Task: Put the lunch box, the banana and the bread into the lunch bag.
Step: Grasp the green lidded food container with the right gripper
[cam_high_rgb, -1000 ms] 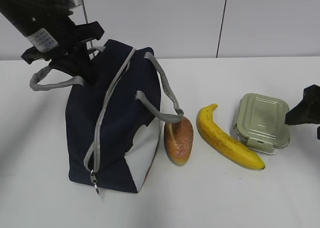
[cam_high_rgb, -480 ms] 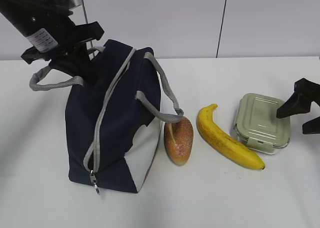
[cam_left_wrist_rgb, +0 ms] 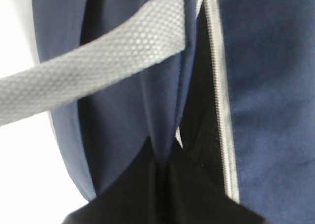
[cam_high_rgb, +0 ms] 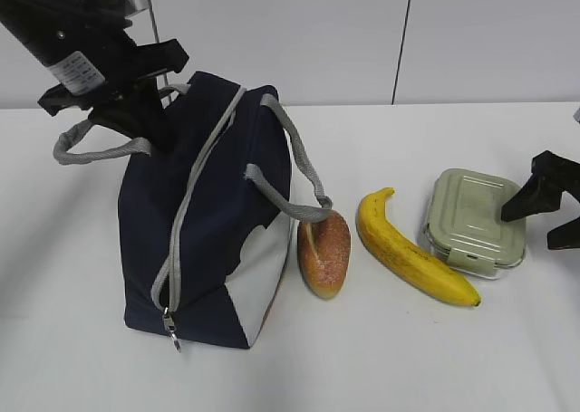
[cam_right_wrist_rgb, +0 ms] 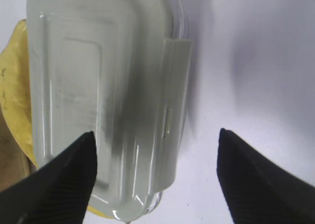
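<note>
a: what moved?
b: my right gripper (cam_high_rgb: 553,215) slid in beside the box (cam_high_rgb: 475,220), fingers wide.
a: and left?
b: left gripper (cam_left_wrist_rgb: 165,157) pinches the bag (cam_high_rgb: 213,217) fabric; box sits right of banana (cam_high_rgb: 408,248).

1. White table (cam_high_rgb: 72,358) carries all items; surface plain, matte.
2. Lunch bag (cam_high_rgb: 208,240): stands on the left part, navy, zipper strip running up its near face.
3. Bread (cam_high_rgb: 324,253): just right of the bag, touching its handle loop.
4. Banana (cam_high_rgb: 408,249): right of the bread, dark tip towards the near side.
5. Lunch box (cam_high_rgb: 476,220): furthest right, just beside the banana; lid on.
</note>
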